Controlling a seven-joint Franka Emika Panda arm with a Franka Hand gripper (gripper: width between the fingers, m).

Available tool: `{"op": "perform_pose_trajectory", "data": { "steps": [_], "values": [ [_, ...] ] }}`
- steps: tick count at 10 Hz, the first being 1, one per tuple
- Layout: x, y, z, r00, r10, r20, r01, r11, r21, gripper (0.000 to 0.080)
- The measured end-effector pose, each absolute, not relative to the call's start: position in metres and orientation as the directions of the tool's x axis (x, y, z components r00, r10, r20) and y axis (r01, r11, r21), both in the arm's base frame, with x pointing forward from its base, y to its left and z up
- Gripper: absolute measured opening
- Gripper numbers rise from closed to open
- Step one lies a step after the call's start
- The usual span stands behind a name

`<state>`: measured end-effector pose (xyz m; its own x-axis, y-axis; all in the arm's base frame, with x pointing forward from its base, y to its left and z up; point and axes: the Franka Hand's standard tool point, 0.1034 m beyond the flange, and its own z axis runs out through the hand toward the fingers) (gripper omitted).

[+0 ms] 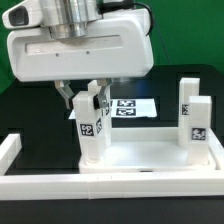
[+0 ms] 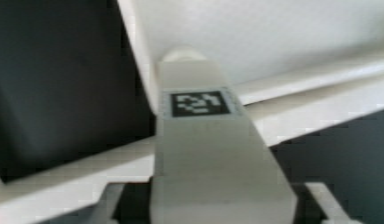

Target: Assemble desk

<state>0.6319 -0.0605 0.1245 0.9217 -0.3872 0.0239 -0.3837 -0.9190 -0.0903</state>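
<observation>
One white plastic rectangular tray-like tabletop with a raised rim (image 1: 140,165) lies on the black table (image 1: 30,110), just behind a long white border bar (image 1: 110,188) that runs along the front. One flat white marker board with printed tags (image 1: 130,106) lies further back. Four short square white tagged legs show: two (image 1: 190,118) stand upright at the tabletop's end toward the exterior view's right, and two legs stand at the other end, the front one between the fingers of the gripper (image 1: 88,98).
</observation>
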Motion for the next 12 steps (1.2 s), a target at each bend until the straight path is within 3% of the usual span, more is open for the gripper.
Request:
{"op": "perform_pose_trajectory", "data": {
  "steps": [2,6,9,12],
  "values": [
    [0.632,-0.060,0.124,0.845,-0.534,0.015,-0.531,-0.842,-0.094,0.0291],
    [0.632,-0.053,0.124,0.412,-0.911,-0.003,-0.906,-0.409,-0.113,0.0291],
    [0.630,-0.048,0.123,0.067,-0.996,-0.063,-0.990,-0.058,-0.128,0.0291],
    [0.630,-0.045,0.123,-0.143,-0.985,-0.101,-0.981,0.154,-0.119,0.0291]
  ]
}}
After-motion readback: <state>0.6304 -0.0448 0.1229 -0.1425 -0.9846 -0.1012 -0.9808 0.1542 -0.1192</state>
